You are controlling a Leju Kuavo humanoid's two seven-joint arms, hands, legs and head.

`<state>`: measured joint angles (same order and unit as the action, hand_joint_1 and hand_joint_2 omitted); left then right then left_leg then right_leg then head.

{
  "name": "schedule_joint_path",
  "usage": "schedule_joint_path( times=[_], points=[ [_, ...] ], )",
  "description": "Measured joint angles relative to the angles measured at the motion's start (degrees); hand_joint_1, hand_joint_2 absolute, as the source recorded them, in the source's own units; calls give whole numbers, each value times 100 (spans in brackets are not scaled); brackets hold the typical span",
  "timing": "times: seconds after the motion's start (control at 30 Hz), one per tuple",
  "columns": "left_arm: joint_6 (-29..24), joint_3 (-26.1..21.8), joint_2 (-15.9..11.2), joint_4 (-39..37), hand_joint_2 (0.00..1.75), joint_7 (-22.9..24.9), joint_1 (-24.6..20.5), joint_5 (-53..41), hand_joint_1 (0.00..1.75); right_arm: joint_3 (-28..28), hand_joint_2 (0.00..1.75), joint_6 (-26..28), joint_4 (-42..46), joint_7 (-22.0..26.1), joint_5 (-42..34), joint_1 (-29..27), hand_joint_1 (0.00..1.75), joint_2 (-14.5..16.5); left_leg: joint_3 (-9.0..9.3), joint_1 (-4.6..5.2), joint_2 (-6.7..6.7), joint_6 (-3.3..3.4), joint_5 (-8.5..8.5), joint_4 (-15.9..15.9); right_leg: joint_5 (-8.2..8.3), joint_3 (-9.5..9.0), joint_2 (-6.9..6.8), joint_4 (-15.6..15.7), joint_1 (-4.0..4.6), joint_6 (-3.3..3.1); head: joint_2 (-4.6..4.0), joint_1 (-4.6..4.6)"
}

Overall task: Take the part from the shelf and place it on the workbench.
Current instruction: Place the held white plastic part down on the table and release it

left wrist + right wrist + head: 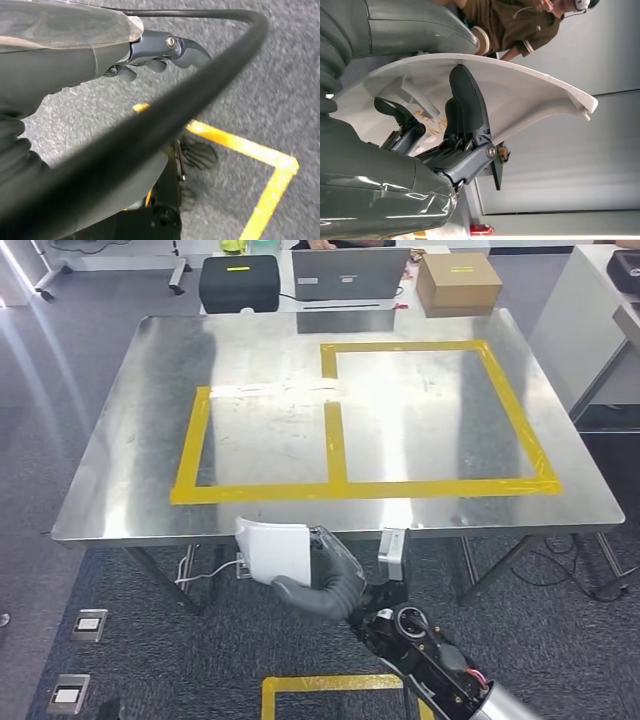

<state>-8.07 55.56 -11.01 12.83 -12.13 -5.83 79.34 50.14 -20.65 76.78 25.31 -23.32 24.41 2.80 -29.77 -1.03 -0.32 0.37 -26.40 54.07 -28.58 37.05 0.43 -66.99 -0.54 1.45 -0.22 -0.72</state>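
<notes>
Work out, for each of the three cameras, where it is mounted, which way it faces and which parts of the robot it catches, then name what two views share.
Head view: high on the body, looking forward and down at the steel workbench; the right hand holds the white part.
Left wrist view: behind the left hand, facing grey carpet and yellow floor tape.
Right wrist view: behind the right hand, fingers against the part, a person beyond.
Shared: head and right wrist views both show the held part.
</notes>
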Motion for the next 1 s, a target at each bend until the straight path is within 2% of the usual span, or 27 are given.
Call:
schedule_joint_path(
  times=[0.03,0.07,0.1,0.2,0.27,0.3,0.37,0.4,0.43,0.47,0.53,0.57,0.6,0.7,0.77,0.8,0.87,0.9,0.93,0.97,1.0],
  points=[
    [0,-1,5,0,175,0,1,0,0,0,175,0,-2,1,0,1,175,0,61,1,-3,-21,-48,0,237,-137,0,383,3,-15,0,-26],
    [0,-1,9,0,175,0,-4,0,0,1,175,0,-3,0,0,6,175,0,96,9,-8,-48,-87,9,386,-281,0,723,11,-33,0,-50],
    [0,-2,12,0,175,0,-10,1,0,2,175,0,-5,0,0,12,175,0,102,18,-10,-76,-110,15,431,-373,0,933,21,-59,0,-67],
    [-1,-2,11,0,175,1,-20,3,0,4,175,1,-4,1,0,21,175,4,82,22,0,-164,-145,7,357,-457,13,1101,30,-141,0,-45],
    [-1,-2,11,0,175,2,-29,2,0,3,175,1,3,4,0,32,175,14,2,11,8,-224,-268,213,343,-531,15,1171,8,-194,0,12],
    [0,-2,11,0,175,2,-37,2,0,4,175,1,7,6,0,40,175,19,-157,6,8,-251,-390,510,333,-574,8,1201,-3,-220,0,50],
    [0,-2,13,0,175,2,-38,1,0,5,175,4,7,3,0,39,175,22,-671,3,9,-285,-628,1335,294,-623,-4,1218,3,-264,0,125],
    [1,-2,13,0,175,2,-26,0,0,7,175,9,7,-1,0,29,175,22,-903,1,9,-294,-653,1642,268,-650,-2,1218,4,-277,0,148],
    [2,-2,13,0,175,2,-12,-2,0,7,175,17,7,-5,2,19,175,22,-1041,0,9,-297,-569,1747,237,-685,5,1218,5,-283,0,170],
    [4,-2,10,0,175,2,-2,-6,0,8,175,27,7,-8,4,14,175,22,-1059,-1,9,-293,-369,1610,201,-732,14,1218,5,-281,0,197],
    [7,-2,2,0,175,2,2,-13,0,8,175,40,8,-9,11,15,175,22,-829,0,11,-263,163,840,120,-831,27,1219,7,-255,0,253],
    [7,-3,-5,0,175,2,-1,-15,0,7,175,44,9,-10,14,19,175,23,-684,11,8,-239,328,457,75,-862,35,1216,19,-231,0,278],
    [7,-3,-8,0,175,2,-6,-15,0,7,175,45,10,-13,17,23,175,24,-585,22,5,-213,396,213,36,-878,39,1219,30,-203,0,287],
    [9,-3,-9,0,175,2,-18,-16,0,7,175,45,14,-25,22,31,175,24,-488,33,-1,-127,314,76,-49,-898,43,1255,43,-113,0,266],
    [9,-3,-6,0,175,2,-15,-17,0,5,175,41,20,-24,21,41,175,25,-398,3,3,-63,270,39,-180,-859,26,1055,39,-49,0,222],
    [8,-4,-5,0,175,2,-13,-18,0,5,175,40,23,-23,21,47,175,25,-346,-9,8,-32,245,25,-312,-740,16,772,33,-22,0,186],
    [7,-6,-5,0,175,2,-11,-19,0,6,175,37,18,-22,20,41,175,24,-259,7,12,12,170,26,-631,-275,3,-79,19,13,0,110],
    [5,-7,-5,0,175,2,-11,-20,0,7,175,37,14,-23,20,28,175,24,-214,13,9,19,131,26,-700,-57,2,-410,15,19,0,88],
    [4,-7,-5,0,175,2,-9,-20,0,8,175,37,11,-24,20,16,175,24,-161,16,5,20,87,27,-655,87,1,-560,14,19,0,68],
    [3,-7,-4,0,175,2,-7,-20,0,8,175,37,9,-25,20,10,175,24,-95,18,-3,14,38,28,-466,114,1,-455,13,11,0,45],
    [3,-7,-3,0,175,2,-5,-20,0,9,175,37,9,-25,20,10,175,24,-26,18,-10,7,-9,28,-205,45,1,-172,13,-3,0,21]
  ],
)
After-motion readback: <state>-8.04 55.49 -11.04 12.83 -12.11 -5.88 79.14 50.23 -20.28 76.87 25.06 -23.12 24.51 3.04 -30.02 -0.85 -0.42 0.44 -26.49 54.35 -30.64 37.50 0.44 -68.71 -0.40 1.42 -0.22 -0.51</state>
